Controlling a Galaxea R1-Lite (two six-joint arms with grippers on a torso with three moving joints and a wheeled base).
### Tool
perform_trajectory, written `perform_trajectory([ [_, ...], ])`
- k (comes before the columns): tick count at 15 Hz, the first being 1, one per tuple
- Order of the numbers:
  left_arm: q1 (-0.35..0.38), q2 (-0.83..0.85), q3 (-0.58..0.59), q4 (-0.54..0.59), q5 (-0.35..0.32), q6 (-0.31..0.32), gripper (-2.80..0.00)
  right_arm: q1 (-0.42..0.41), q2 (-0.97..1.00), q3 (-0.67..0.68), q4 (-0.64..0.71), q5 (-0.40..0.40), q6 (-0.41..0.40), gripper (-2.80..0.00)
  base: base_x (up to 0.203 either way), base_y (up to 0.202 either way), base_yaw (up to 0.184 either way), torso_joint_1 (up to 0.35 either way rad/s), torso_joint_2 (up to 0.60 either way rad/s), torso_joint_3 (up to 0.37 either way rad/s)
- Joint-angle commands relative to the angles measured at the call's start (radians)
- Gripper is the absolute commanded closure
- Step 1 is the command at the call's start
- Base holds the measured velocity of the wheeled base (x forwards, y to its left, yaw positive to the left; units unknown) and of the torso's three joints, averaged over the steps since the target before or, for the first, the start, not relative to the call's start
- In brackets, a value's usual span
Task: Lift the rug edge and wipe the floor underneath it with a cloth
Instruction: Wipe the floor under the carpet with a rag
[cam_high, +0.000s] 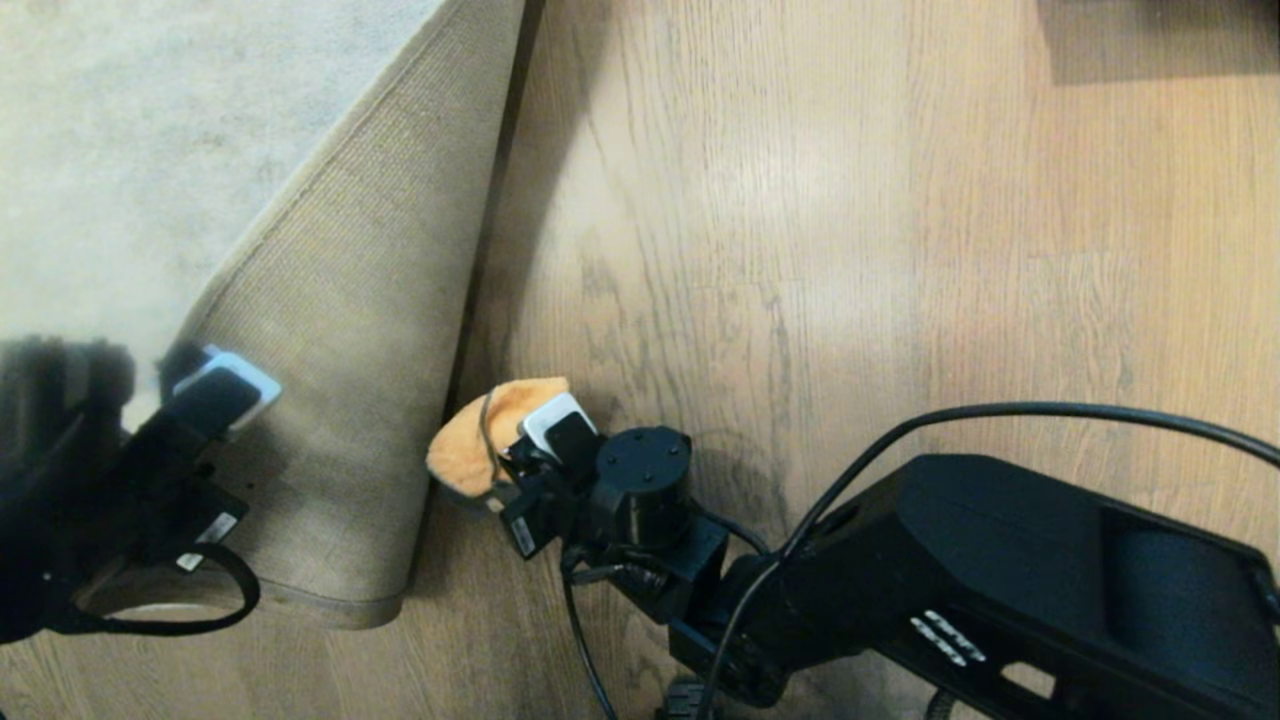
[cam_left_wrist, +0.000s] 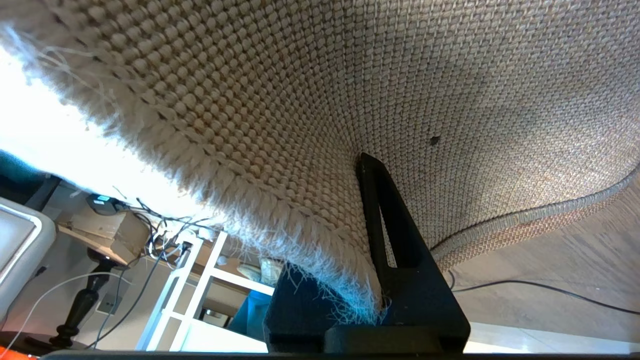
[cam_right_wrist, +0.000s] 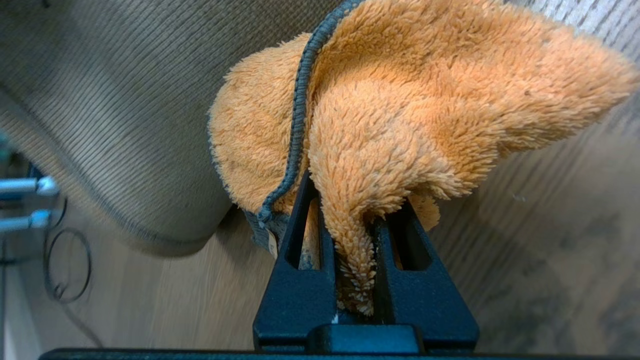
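The rug edge is folded back over the grey rug, its tan woven backing facing up. My left gripper is shut on the rug edge at the lower left, holding it off the floor. The fringed border sits pinched between its black fingers. My right gripper is shut on the orange fluffy cloth, which rests on the bare wood just right of the lifted fold. The cloth bunches out ahead of the jaws, with a dark stitched hem showing.
Grey rug pile fills the upper left. A dark shape lies at the top right. A black cable runs over my right arm. Bare planks stretch to the right of the fold.
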Motion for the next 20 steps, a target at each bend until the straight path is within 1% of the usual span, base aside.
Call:
perform_trajectory([
  [1,0.0,0.0,0.001,-0.001,0.003,0.004,0.0,-0.006,0.059,-0.042,-0.01,-0.005,-0.001,0.0,0.0,0.0,0.0,0.0,0.0,0.0],
  [5,0.0,0.0,0.001,-0.001,0.009,0.005,0.0,-0.042,0.092,-0.046,-0.054,-0.041,-0.006,0.0,0.0,0.0,0.0,0.0,0.0,0.0],
  [9,0.0,0.0,0.013,-0.002,0.009,0.005,0.0,-0.085,0.095,-0.048,-0.064,-0.042,-0.01,0.0,0.0,0.0,0.0,0.0,0.0,0.0],
  [15,-0.001,0.0,0.011,-0.002,0.01,0.008,0.0,-0.172,0.068,-0.045,-0.082,-0.042,-0.032,0.0,0.0,0.0,0.0,0.0,0.0,0.0],
  [18,-0.002,0.0,0.01,-0.002,0.009,0.008,0.0,-0.212,0.015,-0.02,-0.08,-0.041,-0.035,0.0,0.0,0.0,0.0,0.0,0.0,0.0],
  [20,-0.002,0.001,0.002,-0.002,0.009,0.008,0.0,-0.247,-0.035,0.038,-0.082,-0.039,-0.051,0.0,0.0,0.0,0.0,0.0,0.0,0.0],
])
